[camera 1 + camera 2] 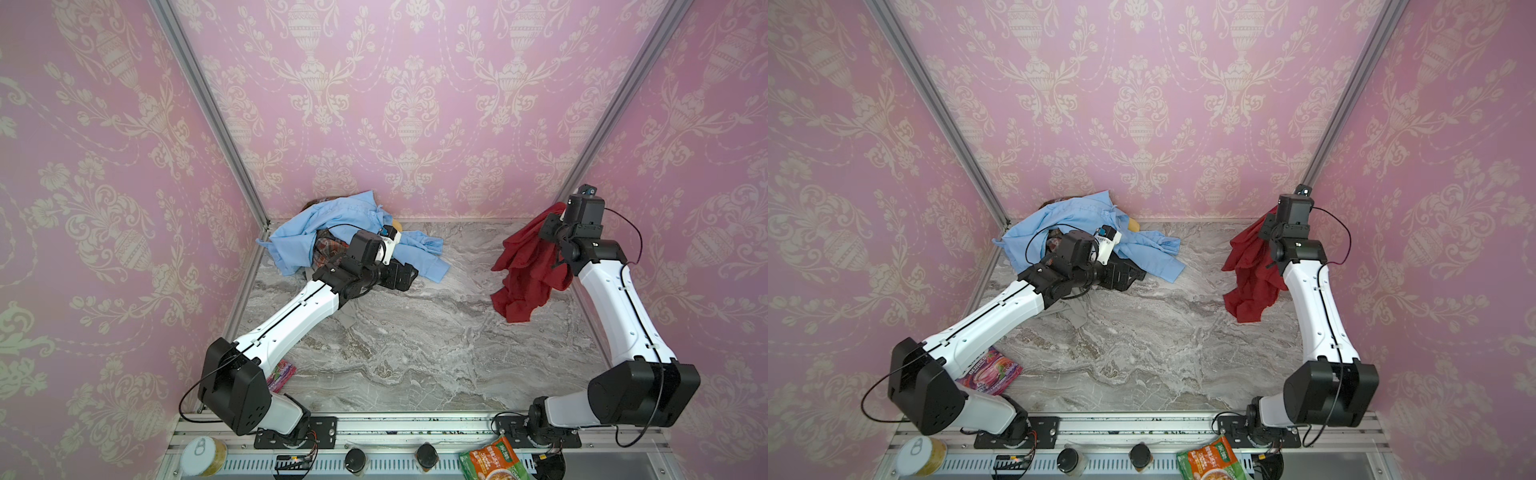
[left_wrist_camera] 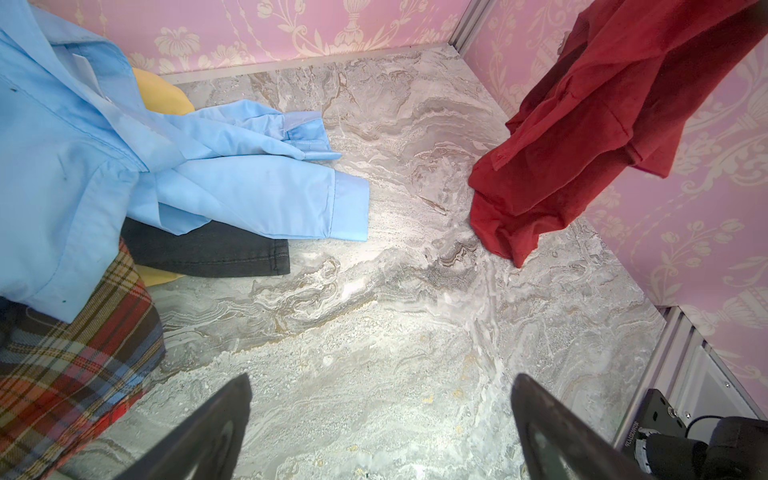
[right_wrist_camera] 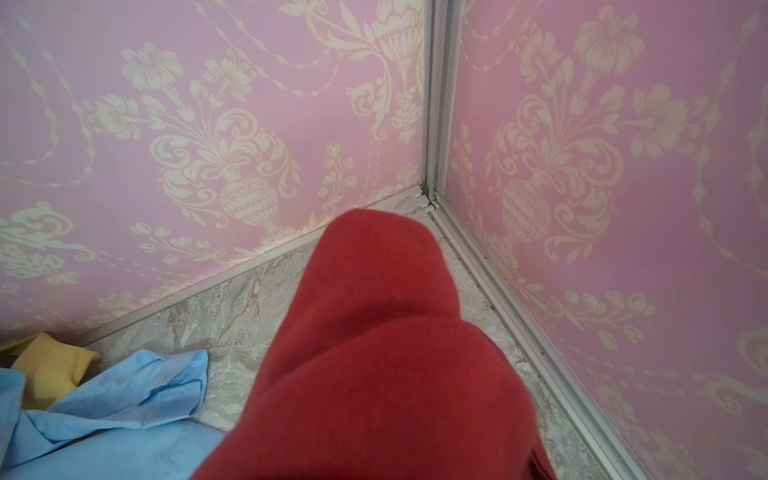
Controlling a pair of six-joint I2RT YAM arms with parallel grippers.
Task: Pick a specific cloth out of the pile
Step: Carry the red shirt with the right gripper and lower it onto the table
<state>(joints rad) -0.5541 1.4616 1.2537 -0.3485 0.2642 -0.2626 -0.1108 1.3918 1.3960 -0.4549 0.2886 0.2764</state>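
"Red cloth [image 1: 528, 266] hung from my right gripper [image 1: 557, 218], pinched tight, well apart from the pile [image 1: 328, 232]."

"And your left gripper [image 2: 380, 415]?"

"Spread wide, holding nothing, low beside the pile."

"How should you finish?"

"I thought: lift slow. Its bottom tip looked near the table [image 1: 415, 345]; I could not tell if it touched. Keep the pinch tight and stay far from the blue shirt [image 1: 345, 216]."

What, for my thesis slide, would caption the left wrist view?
Open left gripper over the marble table, the pile alongside, the dark red cloth hanging apart.
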